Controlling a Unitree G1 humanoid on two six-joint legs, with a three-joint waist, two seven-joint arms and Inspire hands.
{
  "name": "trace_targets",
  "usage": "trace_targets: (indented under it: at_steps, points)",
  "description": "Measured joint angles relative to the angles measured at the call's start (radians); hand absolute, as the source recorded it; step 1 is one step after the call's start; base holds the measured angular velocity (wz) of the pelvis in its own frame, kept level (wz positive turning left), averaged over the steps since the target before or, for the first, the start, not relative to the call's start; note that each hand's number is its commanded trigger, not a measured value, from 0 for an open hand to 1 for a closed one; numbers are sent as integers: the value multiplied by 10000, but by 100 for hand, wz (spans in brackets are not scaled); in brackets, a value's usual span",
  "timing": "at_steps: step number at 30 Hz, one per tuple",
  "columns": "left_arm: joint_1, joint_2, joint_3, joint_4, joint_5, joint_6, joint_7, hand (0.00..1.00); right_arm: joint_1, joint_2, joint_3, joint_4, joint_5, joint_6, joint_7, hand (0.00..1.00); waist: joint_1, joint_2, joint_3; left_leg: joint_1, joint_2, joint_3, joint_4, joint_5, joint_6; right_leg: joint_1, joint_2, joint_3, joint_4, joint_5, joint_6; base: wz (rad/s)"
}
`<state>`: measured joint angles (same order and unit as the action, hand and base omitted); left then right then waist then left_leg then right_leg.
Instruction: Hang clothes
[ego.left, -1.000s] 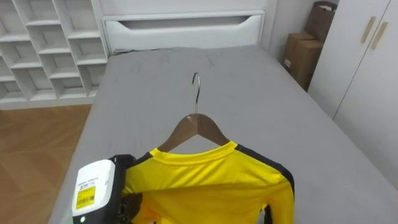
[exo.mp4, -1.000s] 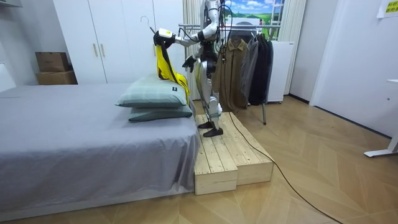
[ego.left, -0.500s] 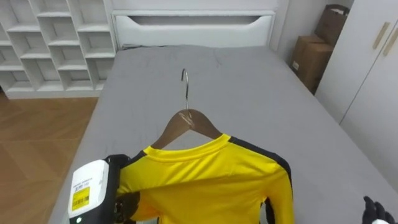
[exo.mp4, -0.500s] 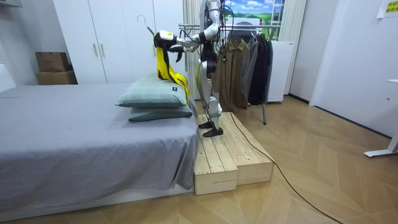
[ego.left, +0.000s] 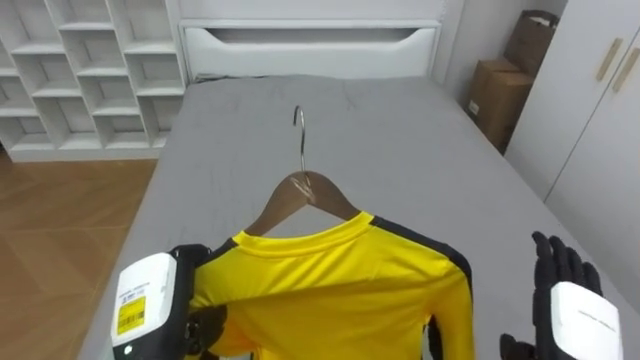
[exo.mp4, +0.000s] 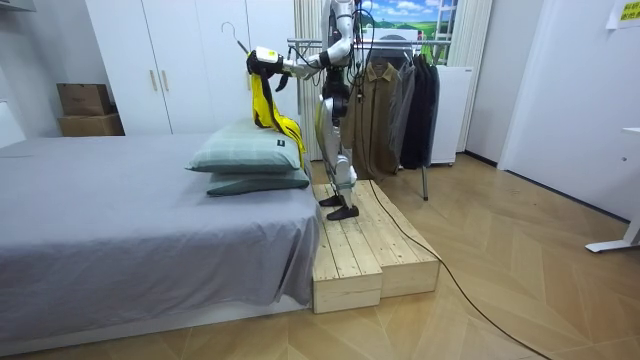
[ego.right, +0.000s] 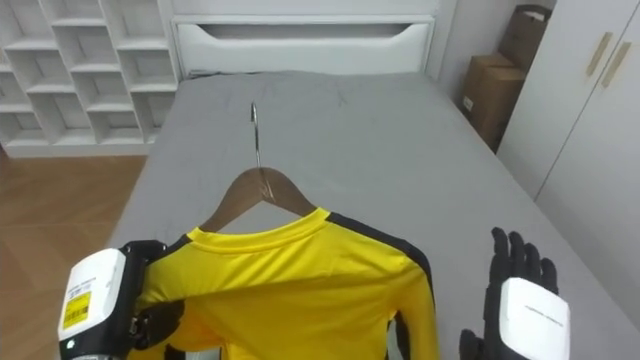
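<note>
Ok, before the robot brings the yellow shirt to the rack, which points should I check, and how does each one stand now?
1. Yellow shirt sits on the wooden hanger across both shoulders: ok.
2. Hanger hook is free, with nothing caught on it: ok.
3. Left robot hand carries the shirt at its left shoulder end; firmness of the hold: cannot tell.
4. Right robot hand is open and apart from the shirt, ready to help: ok.
5. Robot faces the rack: not ok. It faces the bed; the dark clothes on the rack are behind it.
</note>
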<state>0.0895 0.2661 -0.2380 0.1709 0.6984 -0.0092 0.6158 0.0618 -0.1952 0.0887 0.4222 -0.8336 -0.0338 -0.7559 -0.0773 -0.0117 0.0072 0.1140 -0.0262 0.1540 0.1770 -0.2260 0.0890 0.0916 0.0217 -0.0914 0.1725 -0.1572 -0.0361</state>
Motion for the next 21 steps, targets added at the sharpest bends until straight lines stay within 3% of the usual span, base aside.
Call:
trace_targets:
  at_steps: [21]
  points:
    - [-130, -28, -218, 12, 68, 3, -280, 100, -43, -68, 728, -2085, -86, -217, 738, 0, 52, 31, -31, -70, 9, 100, 62, 6, -4, -116, 7, 89, -12, 12, 2, -1]
